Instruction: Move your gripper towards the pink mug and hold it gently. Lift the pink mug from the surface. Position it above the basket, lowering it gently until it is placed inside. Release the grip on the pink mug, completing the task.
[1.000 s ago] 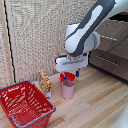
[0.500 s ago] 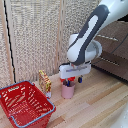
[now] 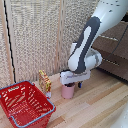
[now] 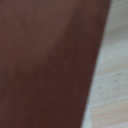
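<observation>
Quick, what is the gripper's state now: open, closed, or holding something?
Gripper: right over the pink mug; the fingers are open.

A home-like room: pale wooden plank floor (image 3: pixel 100 107), woven beige screen panels (image 3: pixel 35 35) as a wall, dark brown wooden furniture (image 3: pixel 117 50) beside them.

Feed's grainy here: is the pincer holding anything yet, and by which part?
Nothing yet. The pincer sits right at the pink mug's rim on the floor; the wrist view is blurred.
</observation>
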